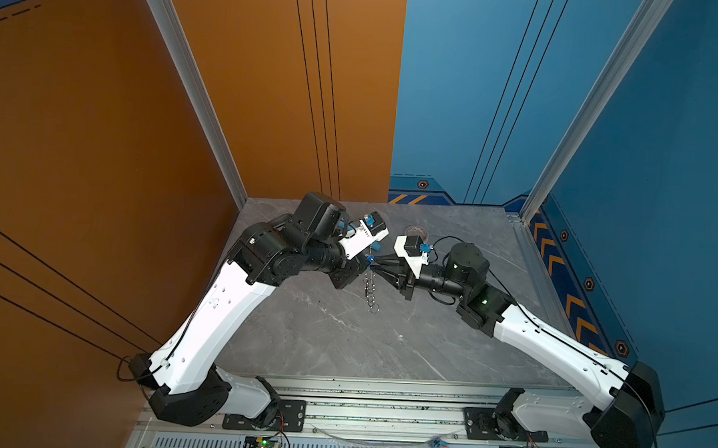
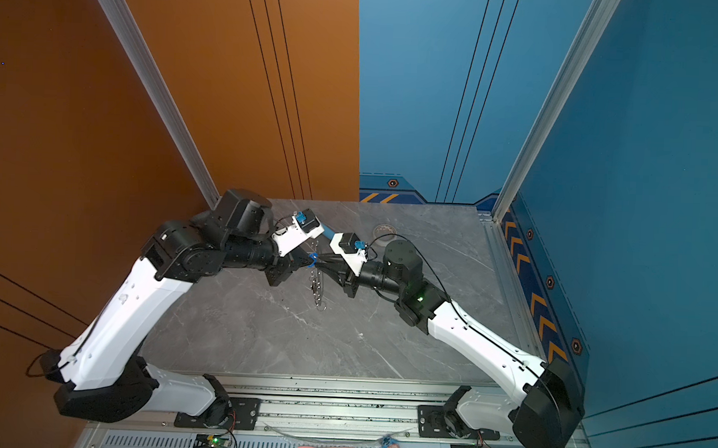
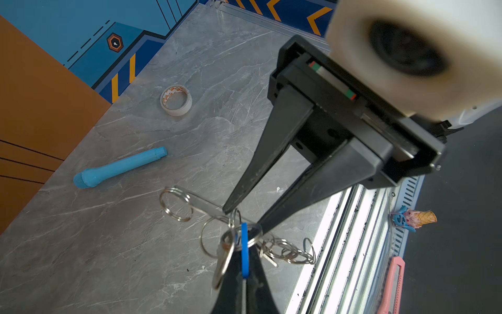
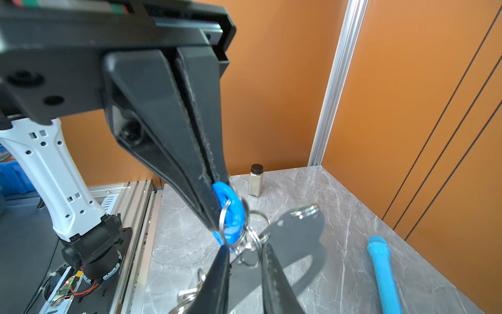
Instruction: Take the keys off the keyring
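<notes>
**Tug-of-war over the rings**

Above the grey marble counter (image 1: 323, 336), walled in orange and blue, the left pincer (image 4: 213, 217) is clamped on the blue key tag (image 4: 233, 217). The right pincer (image 3: 244, 217) has its jaws apart, straddling the wire rings. The keyring plate (image 4: 307, 231) hangs from them. A hard pull could slip the tag from those thin tips, and the lot would drop.

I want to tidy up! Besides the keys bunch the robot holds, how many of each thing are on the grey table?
Blue tube: 1
Tape roll: 1
Small jar: 1
Total: 3
</notes>
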You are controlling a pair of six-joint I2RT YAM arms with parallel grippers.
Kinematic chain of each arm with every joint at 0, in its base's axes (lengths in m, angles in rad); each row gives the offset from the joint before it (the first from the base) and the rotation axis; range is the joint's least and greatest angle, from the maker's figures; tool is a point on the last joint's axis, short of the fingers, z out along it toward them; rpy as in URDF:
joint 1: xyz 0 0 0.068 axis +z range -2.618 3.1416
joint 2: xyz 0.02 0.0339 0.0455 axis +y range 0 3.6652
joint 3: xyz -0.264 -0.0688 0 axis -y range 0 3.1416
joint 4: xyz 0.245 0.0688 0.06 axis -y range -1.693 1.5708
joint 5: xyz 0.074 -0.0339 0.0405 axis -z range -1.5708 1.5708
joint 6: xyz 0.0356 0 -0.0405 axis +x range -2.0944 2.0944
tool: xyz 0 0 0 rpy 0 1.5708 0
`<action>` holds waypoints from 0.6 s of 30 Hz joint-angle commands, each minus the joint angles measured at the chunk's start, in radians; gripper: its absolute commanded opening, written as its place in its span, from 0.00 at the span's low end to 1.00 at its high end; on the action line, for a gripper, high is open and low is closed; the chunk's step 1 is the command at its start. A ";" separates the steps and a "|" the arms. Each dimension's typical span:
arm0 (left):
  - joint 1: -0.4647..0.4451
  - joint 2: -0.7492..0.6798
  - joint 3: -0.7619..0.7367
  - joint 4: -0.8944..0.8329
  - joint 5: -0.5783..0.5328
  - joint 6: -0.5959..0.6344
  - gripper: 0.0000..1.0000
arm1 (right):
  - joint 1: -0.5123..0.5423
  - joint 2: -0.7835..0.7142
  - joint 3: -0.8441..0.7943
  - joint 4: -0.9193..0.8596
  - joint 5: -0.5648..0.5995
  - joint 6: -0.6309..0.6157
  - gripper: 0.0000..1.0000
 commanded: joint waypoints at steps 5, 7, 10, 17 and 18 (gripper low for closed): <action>0.014 -0.025 0.026 -0.004 0.031 0.010 0.00 | 0.006 0.010 0.028 0.030 -0.042 0.033 0.13; 0.015 -0.028 0.024 -0.003 0.026 0.009 0.00 | 0.005 0.011 0.030 0.025 -0.042 0.029 0.07; 0.017 -0.032 0.027 -0.004 0.014 0.012 0.00 | 0.004 0.007 0.029 0.015 -0.031 0.026 0.02; 0.035 -0.047 0.022 -0.011 -0.089 0.014 0.00 | 0.006 -0.005 0.031 -0.022 0.061 0.047 0.00; 0.039 -0.049 0.020 -0.011 -0.111 0.016 0.00 | 0.006 -0.009 0.027 -0.022 0.082 0.053 0.00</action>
